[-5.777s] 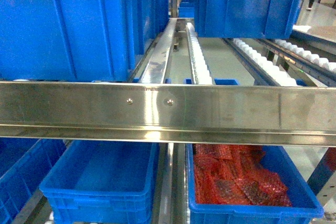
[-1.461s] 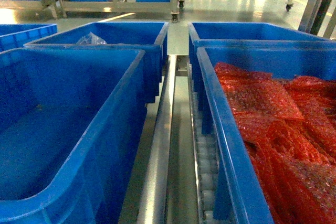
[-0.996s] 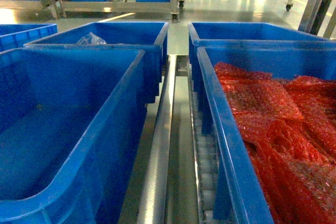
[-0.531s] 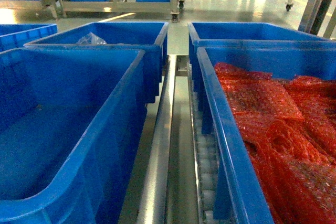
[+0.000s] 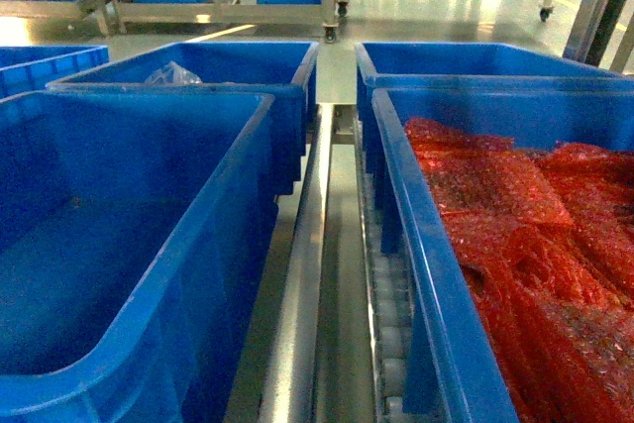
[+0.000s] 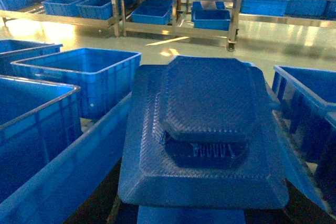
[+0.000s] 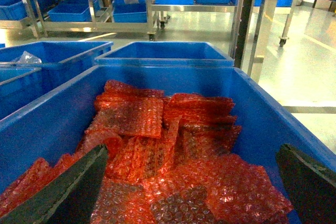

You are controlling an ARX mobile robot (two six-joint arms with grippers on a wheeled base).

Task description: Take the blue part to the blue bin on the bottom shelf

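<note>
A blue part [image 6: 207, 129], a ribbed square piece with a raised centre, fills the left wrist view. It hangs above the rim of an empty blue bin [image 6: 68, 166], and it partly hides my left gripper's fingers, which are shut on it. In the head view that empty blue bin [image 5: 119, 245] sits on the left of the bottom shelf, beside its steel divider [image 5: 302, 294]. No gripper shows in the head view. My right gripper [image 7: 190, 184] is open, its dark fingers [image 7: 71, 190] wide apart above red bubble-wrap bags [image 7: 157, 145].
The right-hand bin [image 5: 416, 245] holds the red bubble-wrap bags [image 5: 525, 245]. Two more blue bins [image 5: 198, 71] stand behind, one with a clear bag. White rollers [image 5: 388, 334] run beside the divider. Further racks with bins [image 6: 152, 11] stand across the floor.
About six seconds ago the head view faced the rack's steel front rail; now it looks down over the two bins. Over the last 1.5 seconds nothing visibly moved.
</note>
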